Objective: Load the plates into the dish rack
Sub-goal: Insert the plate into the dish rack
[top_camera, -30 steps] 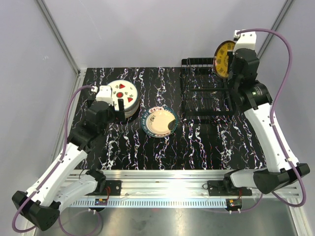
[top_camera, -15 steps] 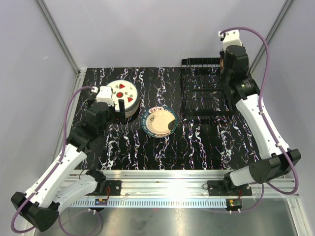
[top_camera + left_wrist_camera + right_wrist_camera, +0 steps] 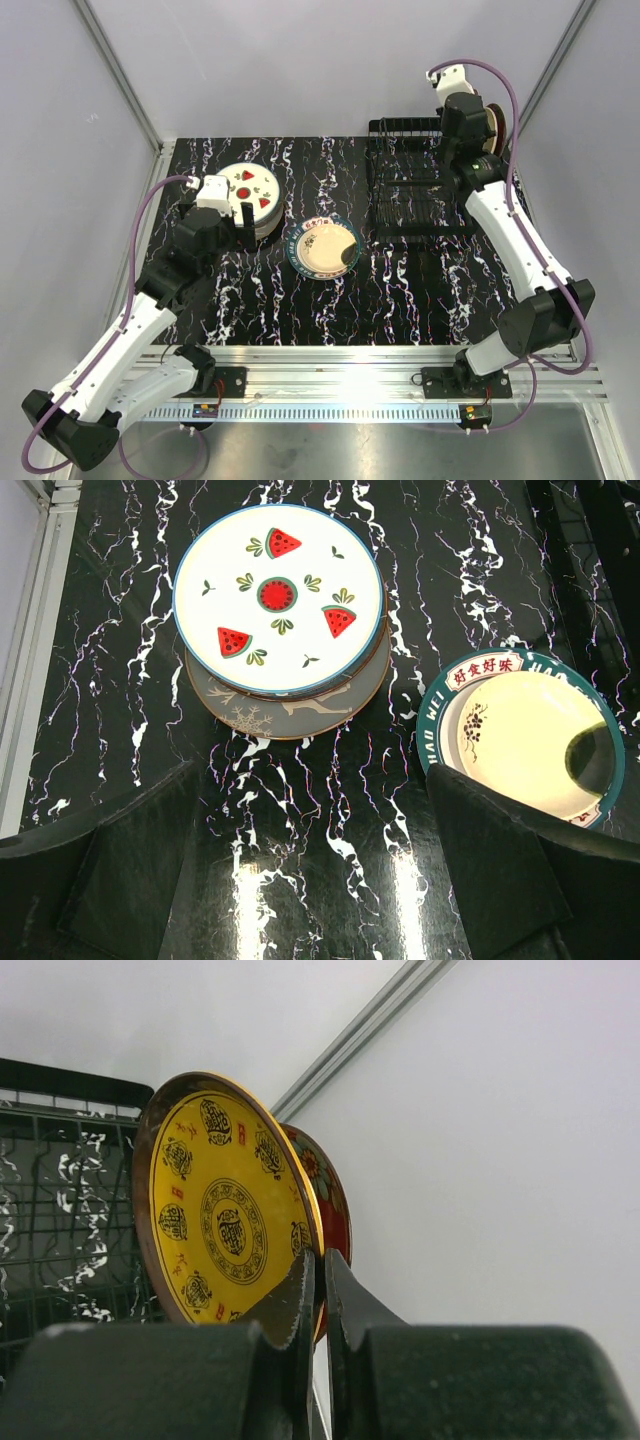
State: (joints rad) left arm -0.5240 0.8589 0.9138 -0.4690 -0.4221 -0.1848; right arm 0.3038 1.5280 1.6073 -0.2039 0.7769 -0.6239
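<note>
My right gripper (image 3: 321,1260) is shut on the rim of a yellow plate (image 3: 225,1210) with a brown edge. It holds the plate upright at the far right corner of the black wire dish rack (image 3: 420,190). A red floral plate (image 3: 335,1205) shows just behind it. In the top view only a brown edge (image 3: 492,125) shows beside the wrist. My left gripper (image 3: 320,870) hangs open over bare table, just in front of a stack topped by a watermelon plate (image 3: 280,600). A teal-rimmed cream plate (image 3: 525,735) lies to the right of the stack.
A brown plate (image 3: 290,710) with a pale branch pattern sticks out under the watermelon plate. The rack's wires (image 3: 60,1190) fill the left of the right wrist view. Grey enclosure walls and a metal post (image 3: 545,60) stand close behind the rack.
The right arm has swung the yellow plate back and to the right, turning its face away from the top camera. The left arm has not moved.
</note>
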